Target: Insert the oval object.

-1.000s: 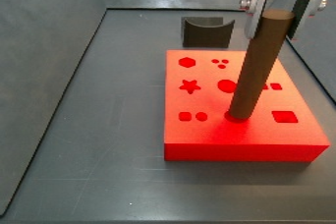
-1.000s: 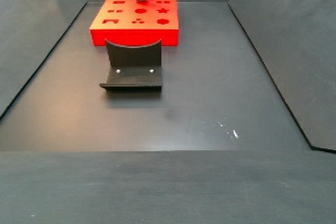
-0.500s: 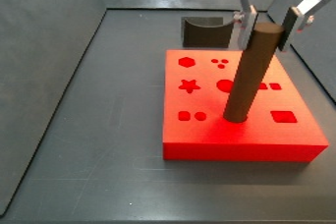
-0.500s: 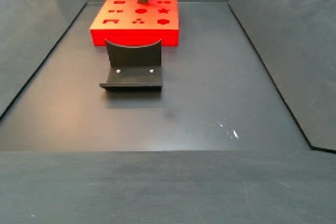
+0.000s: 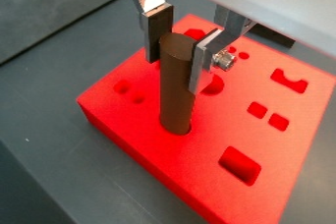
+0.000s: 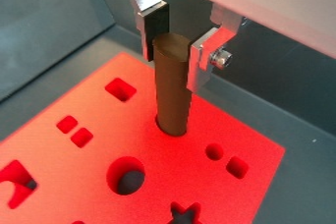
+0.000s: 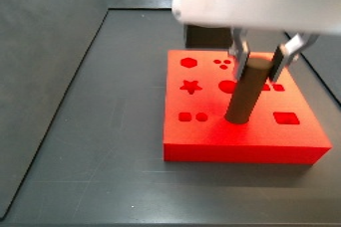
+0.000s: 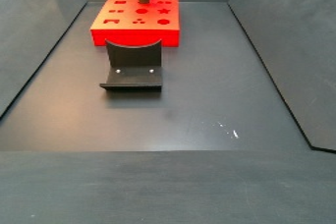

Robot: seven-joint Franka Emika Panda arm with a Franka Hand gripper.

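Lowered since a second ago, the gripper (image 5: 183, 43) clamps its jaws on the oval object (image 5: 175, 85), upright in the red block's (image 7: 240, 136) mid-edge hole; rigid, smooth, best held near its top.

Brown oval object (image 5: 175, 85), upright, lower end in red block (image 5: 144, 140)
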